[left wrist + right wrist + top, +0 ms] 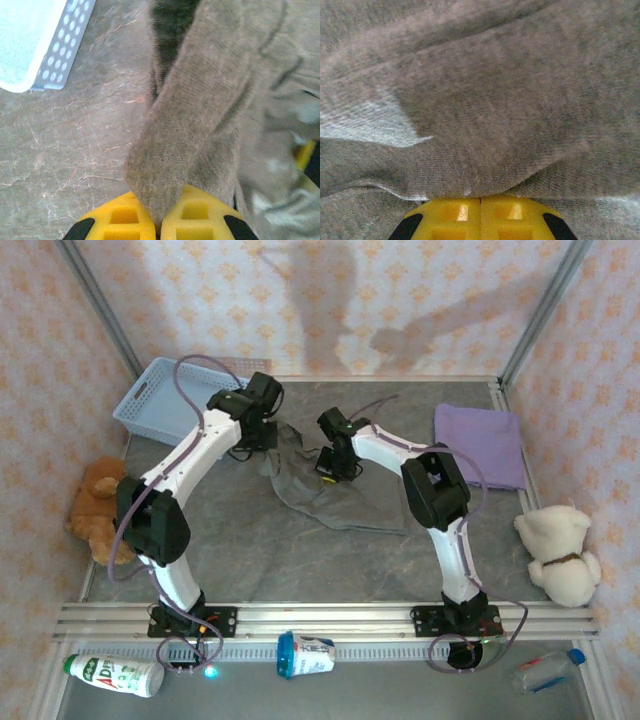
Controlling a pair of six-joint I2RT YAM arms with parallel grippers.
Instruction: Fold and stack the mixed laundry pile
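Scene: a grey table (250, 540) is seen from above, with two white robot arms reaching in from its near edge
Grey top: the grey top (345, 502) is spread loosely at the middle of the table, wrinkled and uneven, with no tidy fold to be seen in it
Purple T-shirt: the purple T-shirt (480, 445) is laid flat as a neat rectangle at the far right of the table, well apart from the grey top
Left gripper: the left gripper (159, 220) is closed, and a narrow band of the grey top is pinched between its yellow fingers, at the garment's far left end
Right gripper: the right gripper (480, 205) is closed with its fingers pressed together; a fold of the grey top appears to be caught at the tips, near the garment's middle
Basket: a light blue basket (160, 400) is set at the far left corner, just beside the left arm
Toys: a brown plush toy (100, 505) is placed at the left edge and a cream plush toy (560, 550) at the right edge
Done so far: the purple T-shirt is judged to be folded already
Left to do: the grey top is judged to be at the beginning of its folding, held at two places; once folded, it has yet to be stacked with the purple T-shirt
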